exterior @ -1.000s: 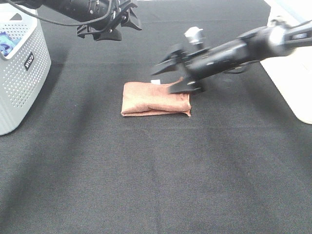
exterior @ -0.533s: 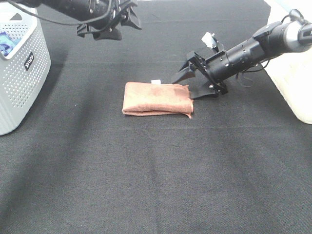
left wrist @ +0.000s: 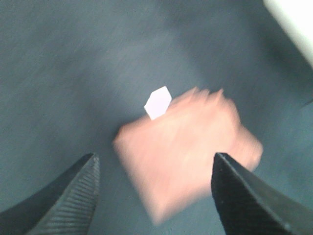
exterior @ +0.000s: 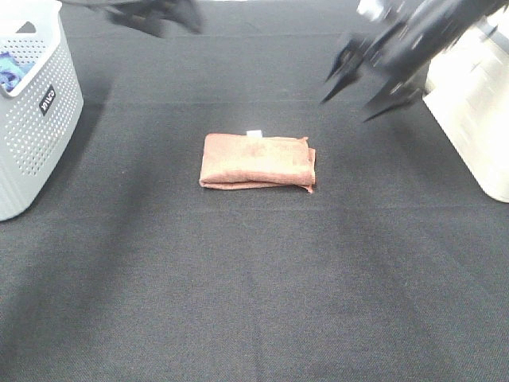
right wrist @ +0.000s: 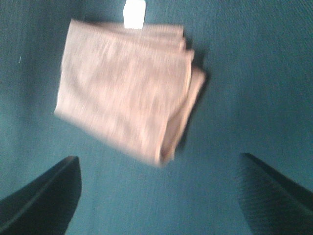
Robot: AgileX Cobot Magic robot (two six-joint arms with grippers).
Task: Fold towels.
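The reddish-brown towel lies folded into a small rectangle in the middle of the black table, its white tag at the far edge. It also shows in the left wrist view and the right wrist view, blurred. My right gripper is open and empty, lifted up and to the right of the towel, blurred by motion. My left gripper is open and empty at the far left top, well away from the towel.
A white perforated basket with a blue cloth inside stands at the left edge. A white container stands at the right edge. The black cloth-covered table spreads in front.
My right gripper has let go of the towel's right end and pulled back up and to the right. My left gripper has drifted up toward the top edge. The towel stays folded.
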